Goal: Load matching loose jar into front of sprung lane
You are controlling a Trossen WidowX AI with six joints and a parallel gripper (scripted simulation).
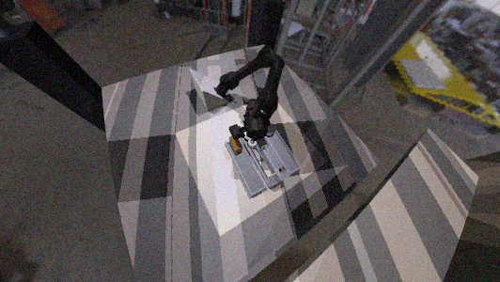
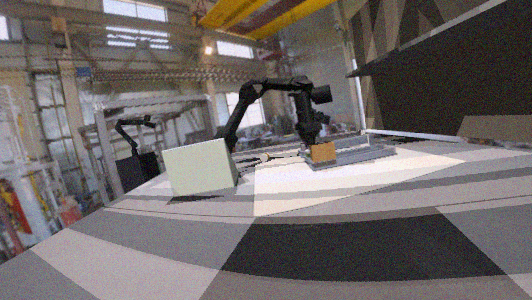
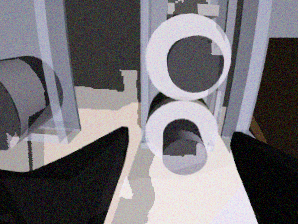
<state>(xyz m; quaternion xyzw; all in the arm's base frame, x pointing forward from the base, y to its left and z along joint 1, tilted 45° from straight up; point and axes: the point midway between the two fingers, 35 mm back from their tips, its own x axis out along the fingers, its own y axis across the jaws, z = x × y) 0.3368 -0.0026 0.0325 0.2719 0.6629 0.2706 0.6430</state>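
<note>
Jars (image 3: 189, 58) stand two in a row in the lane (image 3: 148, 43), the front jar (image 3: 181, 136) seemingly at its stop. My gripper (image 3: 180, 136) hangs parted above it, holding nothing.
</note>
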